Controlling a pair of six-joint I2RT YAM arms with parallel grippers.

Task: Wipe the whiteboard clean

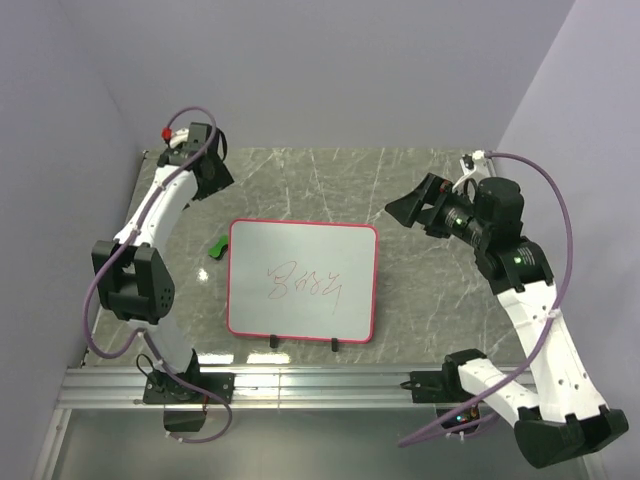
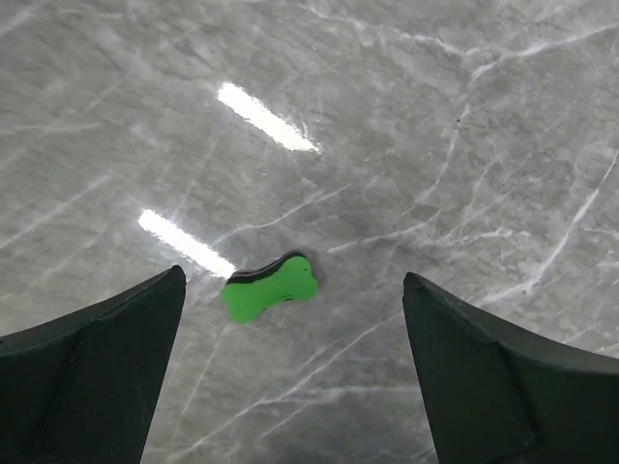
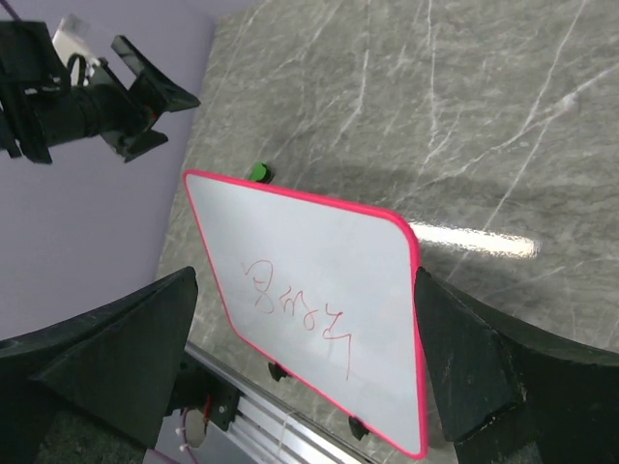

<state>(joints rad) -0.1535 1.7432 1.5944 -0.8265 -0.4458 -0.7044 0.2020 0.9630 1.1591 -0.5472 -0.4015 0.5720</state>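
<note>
Two pairs of jaws in view, both spread wide and clamped on nothing. High over the green eraser (image 2: 270, 287), the left jaws, framing it between matte black wedge-shaped fingers (image 2: 97, 377). Off to the right of the whiteboard (image 1: 303, 280), the right jaws, tilted toward it.

Finds the whiteboard flat in the middle of the desk (image 1: 420, 290), long edge toward the arm bases. Shows two small black clips (image 1: 275, 342) on that near edge and an untouched red scribble (image 1: 308, 285) across the middle. Puts the eraser just beside the board's left edge near the far corner; touching or not, cannot tell.

Looks like the opening step: picking up the eraser, nothing wiped yet. Calls next for a straight descent of the left jaws, a turn to set them across the eraser's narrow waist, then a close on it, probably keeping the dark layer downward for wiping.

Board: smooth, glossy white, rounded at the corners, rimmed by a thin red-pink frame (image 3: 290, 196). Eraser: small, bone-shaped, pinched at the middle, bright green over a thin dark layer; likely soft and slightly yielding. Desk: grey, marble-patterned with pale veins, polished enough to mirror two bright light strips (image 2: 266, 116). Slippery by the look, hence some risk of the eraser skidding under a glancing touch.
</note>
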